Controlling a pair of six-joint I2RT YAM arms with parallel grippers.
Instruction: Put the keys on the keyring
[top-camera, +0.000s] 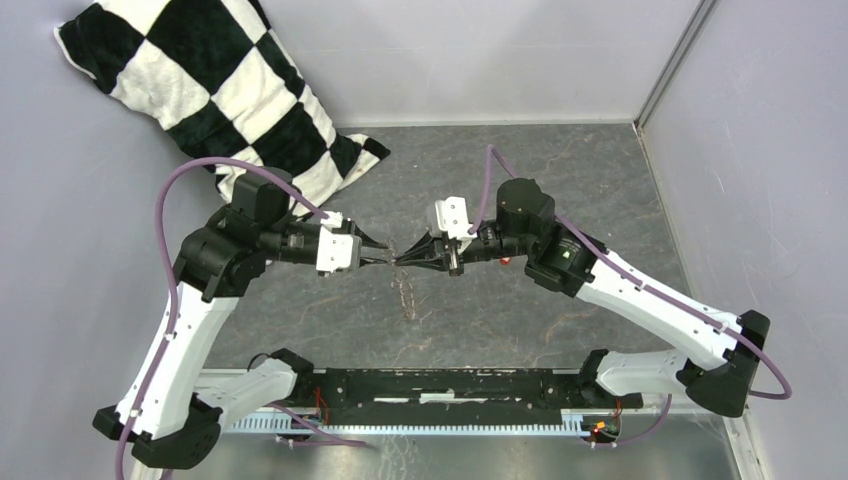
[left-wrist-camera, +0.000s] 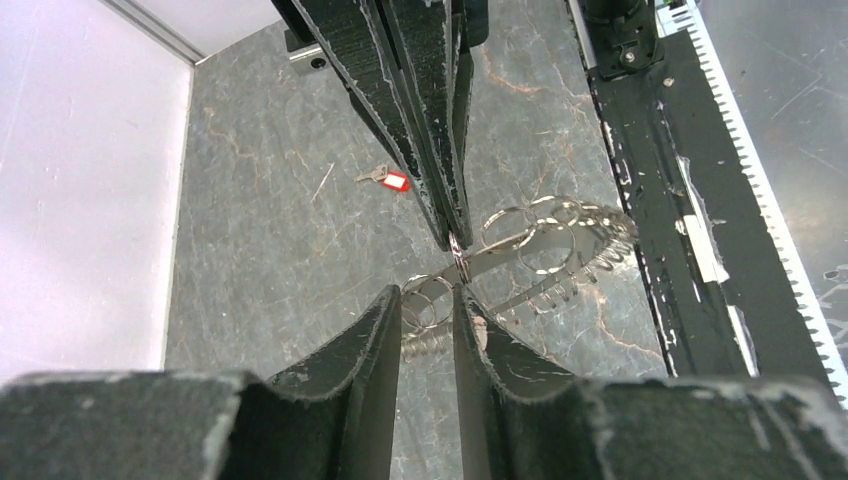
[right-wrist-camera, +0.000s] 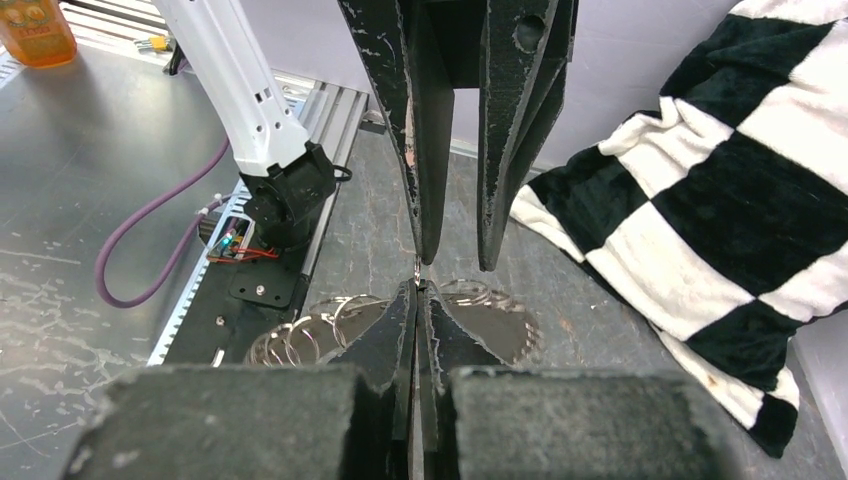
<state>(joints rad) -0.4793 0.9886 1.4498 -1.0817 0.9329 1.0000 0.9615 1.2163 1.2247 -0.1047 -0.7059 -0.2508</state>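
Lying flat on the grey table (left-wrist-camera: 260, 270), the red-tagged key (left-wrist-camera: 397, 181) is untouched and well apart from the keyring (left-wrist-camera: 560, 240). The keyring seems to be held up off the surface. The right gripper (left-wrist-camera: 452, 235) has its fingers pressed together on what looks like the ring's thin wire, right at the very tips. The left gripper (left-wrist-camera: 428, 300) faces it tip to tip, its fingers (left-wrist-camera: 375, 330) spread with a clear gap, and some of the ring's silvery loops show inside that gap.

The step in hand looks like getting a second grip on the ring so it can be steadied or opened for the key. To do it well, the left pads should probably land on the wire itself, just beside the right pinch, and not on the dangling loops, which would likely slip. The right pinch is slight — any sideways tug before the left grip is firm could pull the wire free. One gripper will later have to let go to fetch the key.

By count there is one red-tagged key, one keyring and two grippers — plus one checked cushion (right-wrist-camera: 700, 180) at the table's far side. The small pieces fringing the ring are too many and too overlapped to count.
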